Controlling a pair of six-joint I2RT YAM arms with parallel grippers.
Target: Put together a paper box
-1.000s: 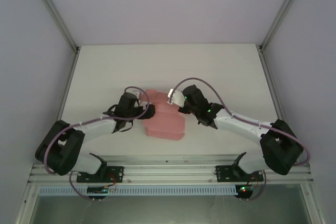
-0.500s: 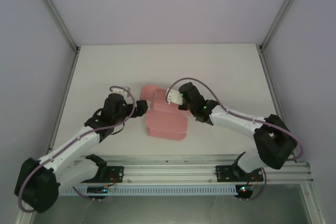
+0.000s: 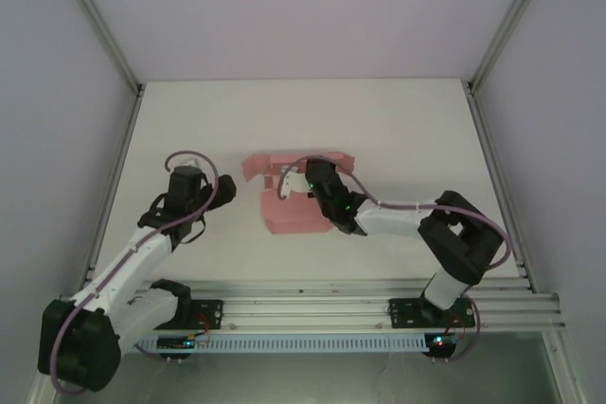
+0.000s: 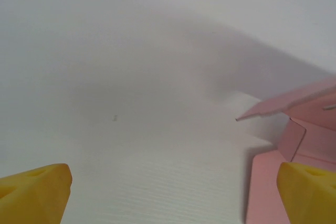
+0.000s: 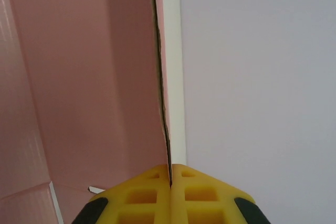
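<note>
Two claws over the white desk point(image 3: 398, 130): the right claw point(image 5: 170, 179) is pressed closed on a thin raised wall of the pink paper box point(image 3: 290, 219), which lies partly folded near the desk's middle; the left claw point(image 4: 173, 192) is spread wide, gripping nothing, to the left of the box and apart from it.

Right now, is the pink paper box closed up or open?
Open, only partly folded. The paper box has flaps raised and spread at its far end; the right hand pinches one panel's thin edge.
</note>
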